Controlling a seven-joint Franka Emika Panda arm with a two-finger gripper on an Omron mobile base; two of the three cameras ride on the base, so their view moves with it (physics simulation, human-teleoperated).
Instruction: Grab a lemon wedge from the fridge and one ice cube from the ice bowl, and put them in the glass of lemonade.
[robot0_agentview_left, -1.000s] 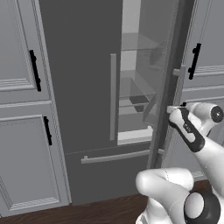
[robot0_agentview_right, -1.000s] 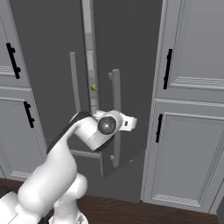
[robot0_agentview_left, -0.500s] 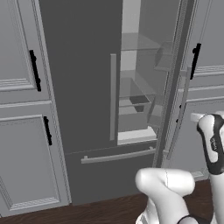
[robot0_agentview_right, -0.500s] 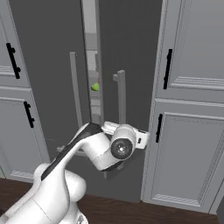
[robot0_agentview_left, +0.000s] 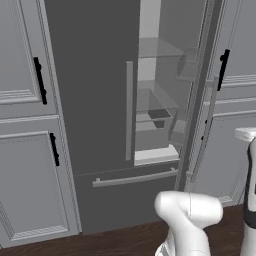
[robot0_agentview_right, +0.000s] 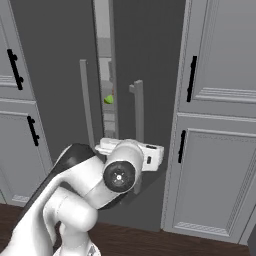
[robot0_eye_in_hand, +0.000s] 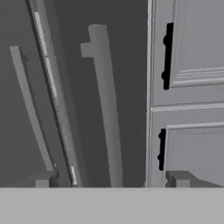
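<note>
The fridge (robot0_agentview_left: 95, 100) fills the middle, its right door (robot0_agentview_right: 150, 75) ajar. Through the gap, glass shelves (robot0_agentview_left: 160, 55) and clear bins show. The lemon wedge (robot0_agentview_right: 108, 99), tiny and yellow-green, sits inside the narrow gap. My gripper (robot0_eye_in_hand: 111, 179) is open, its fingertips (robot0_eye_in_hand: 42, 179) wide apart. The right door's bar handle (robot0_eye_in_hand: 107, 109) stands ahead between them, untouched. My hand (robot0_agentview_right: 131, 156) hangs low in front of that handle (robot0_agentview_right: 138, 115). The ice bowl, ice cube and glass of lemonade are out of view.
Paneled grey cabinets with black handles flank the fridge on the left (robot0_agentview_left: 30, 150) and right (robot0_agentview_right: 215, 150). The left door's bar handle (robot0_agentview_right: 86, 100) and the freezer drawer's handle (robot0_agentview_left: 135, 178) stand out. Dark wood floor (robot0_agentview_right: 175, 245) lies below.
The gripper let go of the right door's handle and opened wide. The hand dropped lower and drew back from the door, which stays ajar.
</note>
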